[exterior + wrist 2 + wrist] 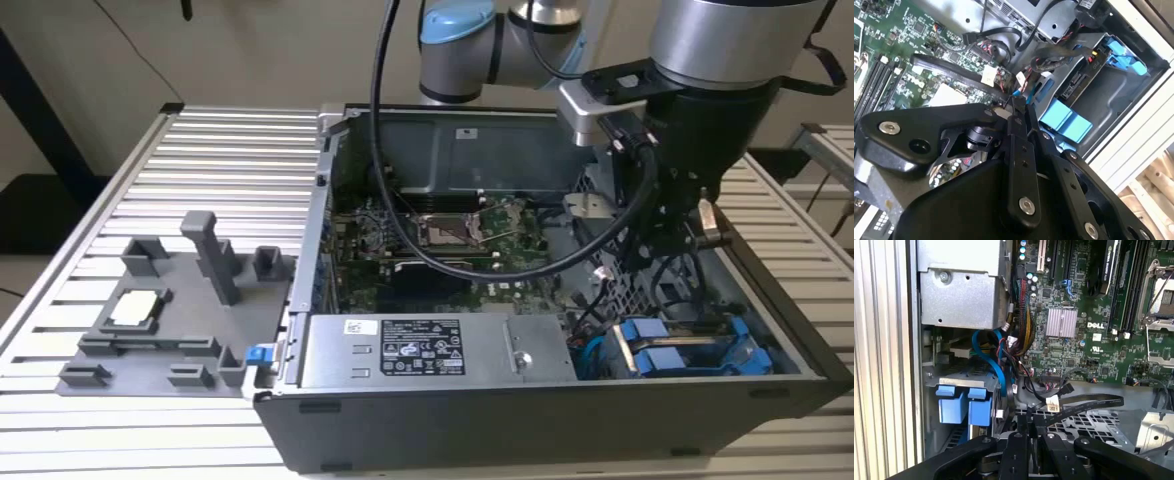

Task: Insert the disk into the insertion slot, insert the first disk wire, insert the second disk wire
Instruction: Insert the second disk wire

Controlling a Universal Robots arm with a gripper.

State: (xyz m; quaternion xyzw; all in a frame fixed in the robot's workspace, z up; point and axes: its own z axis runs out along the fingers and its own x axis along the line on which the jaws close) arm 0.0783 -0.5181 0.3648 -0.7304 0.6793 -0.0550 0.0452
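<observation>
Your end effector (pixel 1016 102) hangs inside the open computer case (pixel 534 420), over the drive cage, and in both wrist views its black fingers (pixel 1021 432) come together tip to tip; you cannot tell whether anything thin is pinched there, since the tips sit against a tangle of cables (pixel 1019 335). The disk (pixel 687 350) sits in the insertion slot at the case's front corner, on the exterior view's right. You see mostly its bright blue carrier frame and two blue tabs (pixel 964 405); the metal body and label are hidden by the cage. A blue wire (pixel 996 365) curves near it, its end hard to follow. The grey power supply (pixel 427 350) beside it carries a white sticker whose print is unreadable to you.
</observation>
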